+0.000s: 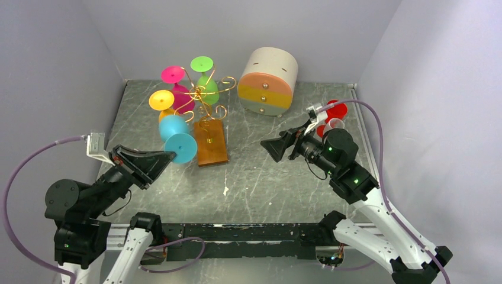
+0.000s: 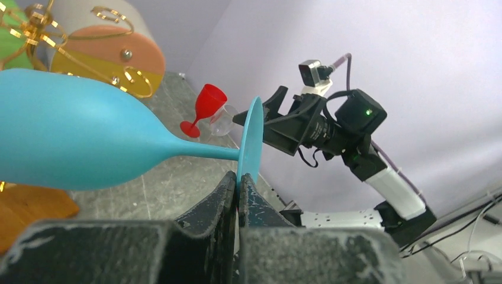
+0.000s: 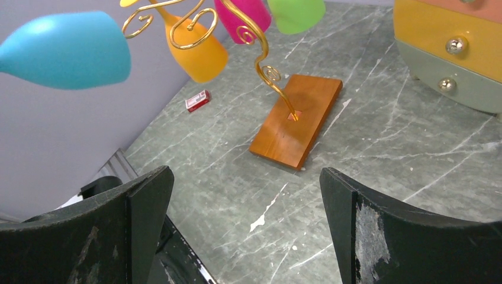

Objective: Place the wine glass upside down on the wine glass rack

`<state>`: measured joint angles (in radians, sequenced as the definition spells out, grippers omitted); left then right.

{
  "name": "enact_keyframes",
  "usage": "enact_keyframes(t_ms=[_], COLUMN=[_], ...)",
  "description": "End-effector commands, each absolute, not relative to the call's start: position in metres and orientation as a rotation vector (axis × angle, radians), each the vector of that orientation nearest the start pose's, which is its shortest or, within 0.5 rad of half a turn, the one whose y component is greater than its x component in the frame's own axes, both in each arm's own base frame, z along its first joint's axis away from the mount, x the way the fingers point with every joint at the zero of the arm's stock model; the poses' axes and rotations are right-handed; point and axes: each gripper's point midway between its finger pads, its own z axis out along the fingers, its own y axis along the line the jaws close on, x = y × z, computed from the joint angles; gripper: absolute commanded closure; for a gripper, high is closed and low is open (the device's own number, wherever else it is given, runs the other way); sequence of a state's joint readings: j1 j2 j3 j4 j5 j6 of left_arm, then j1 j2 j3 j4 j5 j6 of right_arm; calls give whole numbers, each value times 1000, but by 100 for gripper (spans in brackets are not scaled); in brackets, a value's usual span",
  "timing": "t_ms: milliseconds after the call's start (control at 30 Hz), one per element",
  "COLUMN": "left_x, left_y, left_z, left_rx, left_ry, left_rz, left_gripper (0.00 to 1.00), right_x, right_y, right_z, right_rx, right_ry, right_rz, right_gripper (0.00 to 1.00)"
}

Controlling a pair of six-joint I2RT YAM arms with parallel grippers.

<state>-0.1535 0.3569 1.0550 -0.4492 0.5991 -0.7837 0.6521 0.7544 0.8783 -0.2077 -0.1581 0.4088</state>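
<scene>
Left tool [image 2: 238,182] pinching blue wine glass [image 2: 68,136] foot, bowl beside rack [image 1: 211,145]; right tool [image 1: 274,148] spread.

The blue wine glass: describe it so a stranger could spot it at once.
Find the gold wire rack, far left. Beside it is the blue wine glass, tipped sideways. The pink, green and orange glasses hang there; this one is held by its foot in the left fingers.

pale lilac walls [image 1: 53,65] enclose the space on the left, back and right. the table [image 1: 266,177] has a grey-green marbled top with white veins and small white chips. light is even, with soft shadows.
</scene>
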Motion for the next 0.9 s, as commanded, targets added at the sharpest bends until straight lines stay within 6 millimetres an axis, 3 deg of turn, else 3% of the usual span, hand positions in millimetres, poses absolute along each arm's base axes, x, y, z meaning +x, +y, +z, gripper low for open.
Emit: enact_keyframes(t_ms=[0, 133, 433, 700, 867], left_x=[118, 131, 149, 120, 114], left_y=[-134, -135, -137, -138, -131], left_z=[413, 396, 382, 424, 440], left_rx=[-142, -220, -333, -236, -224], left_ry=[1589, 1660, 1735, 1593, 1546], left_rz=[-1213, -1231, -1262, -1316, -1264], left_gripper=[93, 93, 93, 93, 93], right_x=[216, 218, 219, 221, 219], right_y=[218, 216, 212, 213, 215], right_z=[326, 326, 323, 322, 320], right_rx=[-326, -321, -310, -316, -320], right_ry=[1696, 1698, 1700, 1701, 1710], right_rz=[911, 901, 876, 868, 881], right_gripper=[0, 0, 0, 0, 0])
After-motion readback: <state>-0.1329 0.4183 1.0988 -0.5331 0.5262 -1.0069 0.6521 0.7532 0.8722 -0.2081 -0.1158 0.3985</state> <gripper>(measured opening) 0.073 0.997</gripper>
